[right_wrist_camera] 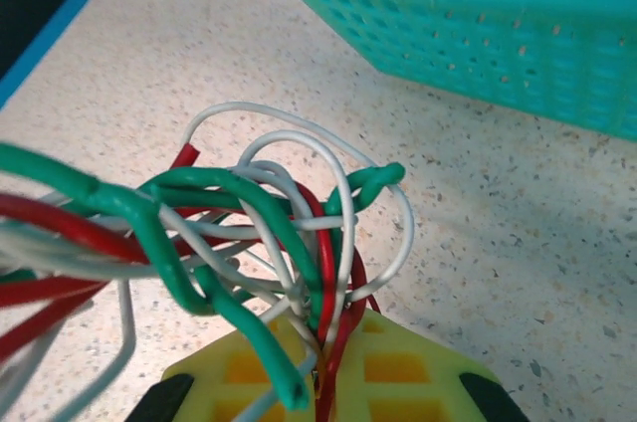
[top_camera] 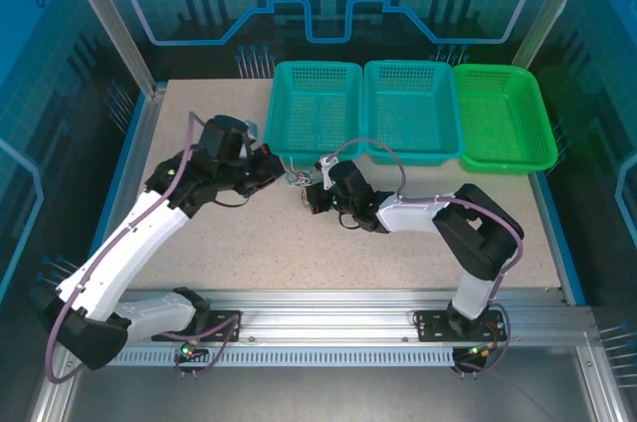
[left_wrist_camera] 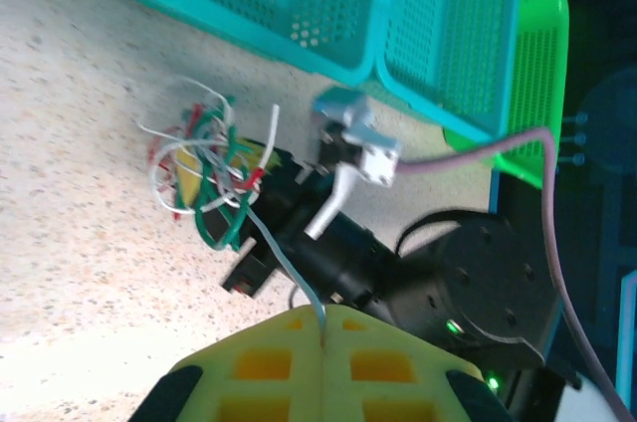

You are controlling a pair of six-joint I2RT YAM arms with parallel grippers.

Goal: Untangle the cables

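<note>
1. Your left pincer (left_wrist_camera: 325, 317) is pressing its yellow pads tight together on a single whitish strand, left of the middle of the speckled beige desk (top_camera: 299, 253).
2. The tangle of thin red, whitish and dark green cables (left_wrist_camera: 204, 168) is hanging between both pincers, just before the baskets at the far edge. You cannot tell whether it is touching the desk.
3. Your right pincer (right_wrist_camera: 318, 367) is pinching closed on red, green and whitish strands at the tangle's right side.
4. Two teal plastic mesh baskets (top_camera: 317, 65) and a green plastic mesh basket (top_camera: 498, 68) are sitting side by side along the far edge, reaching toward the far right corner.
</note>
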